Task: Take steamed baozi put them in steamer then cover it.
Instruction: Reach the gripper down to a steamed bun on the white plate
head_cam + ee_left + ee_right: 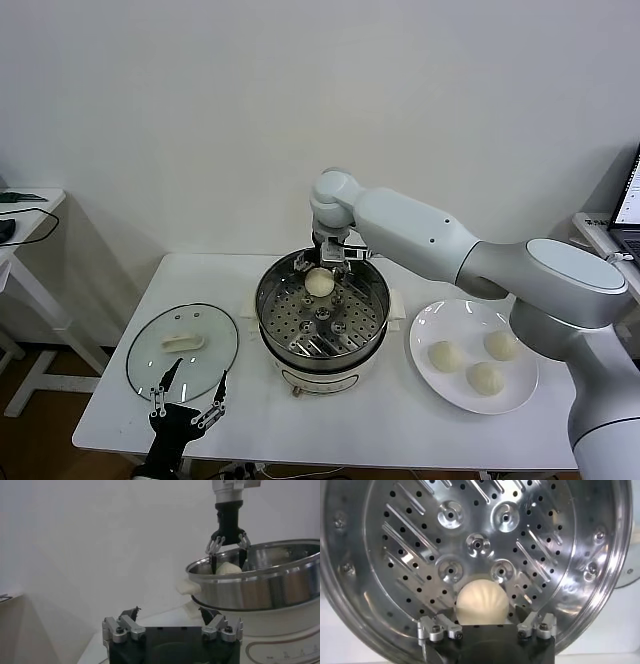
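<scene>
The right gripper (482,627) hid the near underside of the baozi (482,602) in the right wrist view, so contact between its fingers and the dough could not be confirmed there. In the left wrist view the steamer (260,587) was cut off at the frame's edge and its wall concealed all but the top of that bun. In the head view the left gripper (188,397) showed, its arm cut off by the bottom edge, and a laptop (625,215) was only partly visible at the right edge.
</scene>
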Motion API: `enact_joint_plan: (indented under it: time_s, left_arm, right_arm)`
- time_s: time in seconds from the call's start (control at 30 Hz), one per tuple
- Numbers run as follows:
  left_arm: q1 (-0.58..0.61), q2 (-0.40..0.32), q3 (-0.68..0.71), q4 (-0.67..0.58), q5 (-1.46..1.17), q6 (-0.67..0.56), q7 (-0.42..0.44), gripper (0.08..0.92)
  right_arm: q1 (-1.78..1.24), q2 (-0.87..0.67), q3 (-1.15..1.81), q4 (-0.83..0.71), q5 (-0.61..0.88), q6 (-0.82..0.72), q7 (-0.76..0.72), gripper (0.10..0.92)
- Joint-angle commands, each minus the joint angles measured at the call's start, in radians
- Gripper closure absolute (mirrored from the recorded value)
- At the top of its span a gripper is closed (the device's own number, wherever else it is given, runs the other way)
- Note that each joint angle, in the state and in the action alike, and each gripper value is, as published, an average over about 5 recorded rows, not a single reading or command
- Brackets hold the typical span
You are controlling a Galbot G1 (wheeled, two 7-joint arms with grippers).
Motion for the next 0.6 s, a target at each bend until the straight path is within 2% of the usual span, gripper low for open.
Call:
enact_joint_plan:
  time_s: [0.03,0.2,0.33,0.43,0.6]
  left_arm:
    - [-0.001,0.004,0.002,0.002,0.000,0.004,0.001,0.177]
    - [-0.002,0.008,0.000,-0.002,0.000,0.004,0.002,0.177]
    - [0.003,0.011,0.004,-0.008,0.003,0.010,0.003,0.177]
    - [0.003,0.012,0.012,-0.011,0.006,0.013,0.004,0.177]
    - [-0.004,0.014,0.023,-0.002,0.010,0.010,0.007,0.177]
  right_arm:
    - [0.115,-0.177,0.013,0.112,0.345,-0.247,-0.123,0.203]
    - [0.255,-0.382,-0.098,0.149,0.656,-0.529,-0.144,0.203]
    - [0.303,-0.547,-0.200,0.157,0.816,-0.693,-0.126,0.203]
    - [0.298,-0.659,-0.301,0.174,0.855,-0.740,-0.086,0.203]
    - [0.217,-0.792,-0.421,0.235,0.833,-0.774,0.009,0.203]
